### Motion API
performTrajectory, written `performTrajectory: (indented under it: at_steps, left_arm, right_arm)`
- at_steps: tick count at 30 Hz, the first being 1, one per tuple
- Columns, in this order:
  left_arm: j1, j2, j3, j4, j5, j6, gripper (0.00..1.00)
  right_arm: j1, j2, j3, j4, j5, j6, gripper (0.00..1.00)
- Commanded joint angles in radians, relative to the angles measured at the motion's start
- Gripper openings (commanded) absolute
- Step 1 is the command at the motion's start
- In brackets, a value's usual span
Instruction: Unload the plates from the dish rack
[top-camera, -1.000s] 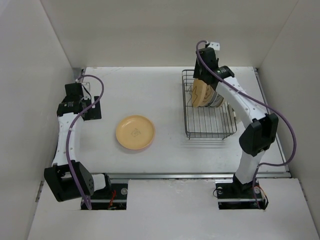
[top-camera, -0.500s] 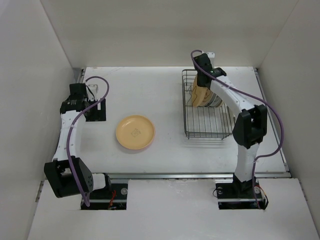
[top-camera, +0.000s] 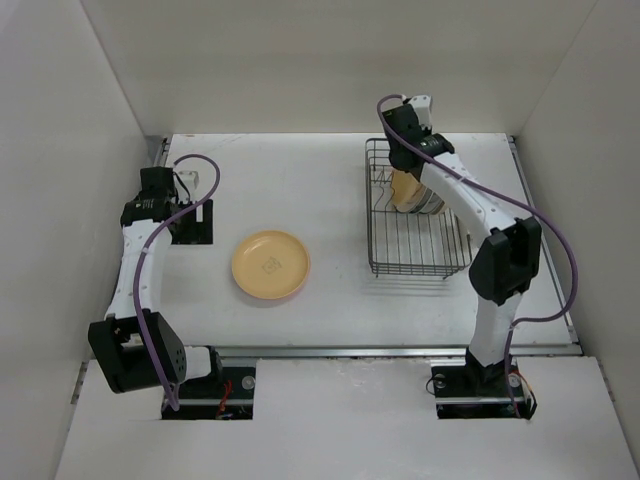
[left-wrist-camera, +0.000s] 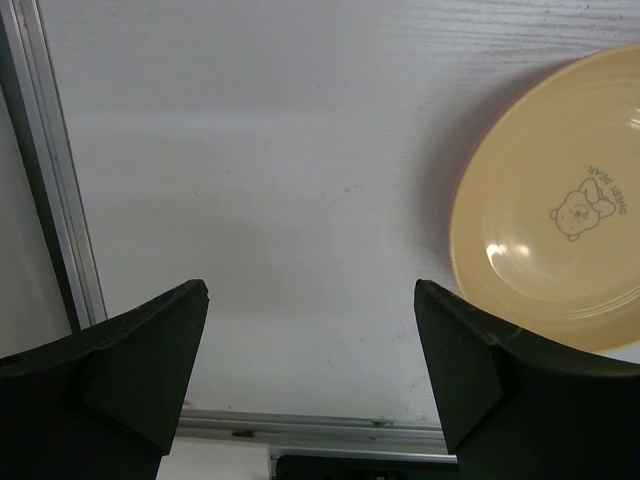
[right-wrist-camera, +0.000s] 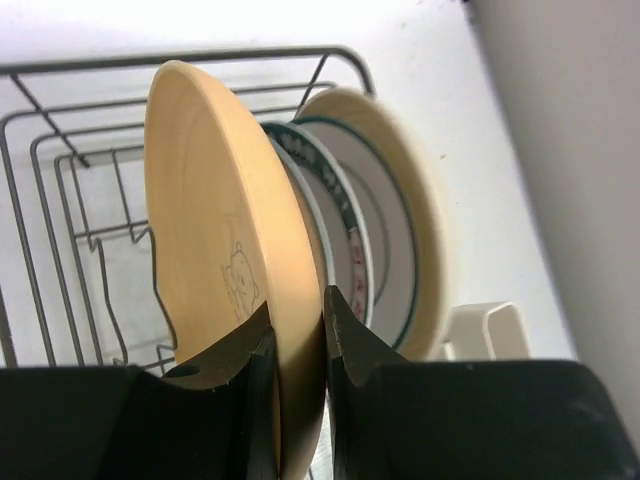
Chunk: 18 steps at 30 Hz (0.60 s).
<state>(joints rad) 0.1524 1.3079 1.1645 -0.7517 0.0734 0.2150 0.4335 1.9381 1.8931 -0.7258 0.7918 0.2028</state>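
In the upper right of the top view, the right gripper (top-camera: 405, 152) was seen clamped on the rim of a yellow plate (right-wrist-camera: 210, 220), which stood on edge at the far end of the rack (top-camera: 420, 258). Just to the right of it, ring-rimmed plates (right-wrist-camera: 348, 245) and a cream plate (right-wrist-camera: 425, 210) were racked upright. At the left, the left gripper (left-wrist-camera: 310, 345) was held wide open above the table (left-wrist-camera: 260, 150), with nothing between its fingers. A second yellow plate (top-camera: 270, 265) lay flat at centre, well apart from the rack.
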Motion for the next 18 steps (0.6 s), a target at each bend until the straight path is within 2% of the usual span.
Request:
performTrajectory:
  at_steps: [1, 7, 11, 14, 18]
  left_arm:
    - [-0.001, 0.004, 0.014, -0.012, 0.014, 0.02, 0.82]
    - [-0.001, 0.004, 0.023, -0.012, 0.005, 0.02, 0.82]
    - [-0.001, 0.004, 0.023, -0.012, 0.005, 0.02, 0.82]
    - [-0.001, 0.004, 0.032, -0.012, 0.005, 0.02, 0.82]
    - [-0.001, 0.013, 0.041, -0.012, -0.004, 0.001, 0.82]
  right_arm:
    - [-0.012, -0.085, 0.069, 0.055, 0.173, -0.046, 0.0]
    - [0.008, -0.074, 0.09, 0.055, 0.303, -0.055, 0.0]
    - [0.03, -0.129, 0.112, 0.066, 0.271, -0.055, 0.0]
    - [0.092, -0.194, 0.124, 0.094, 0.158, -0.055, 0.0]
    - [0.201, -0.271, 0.042, 0.196, -0.115, -0.055, 0.0]
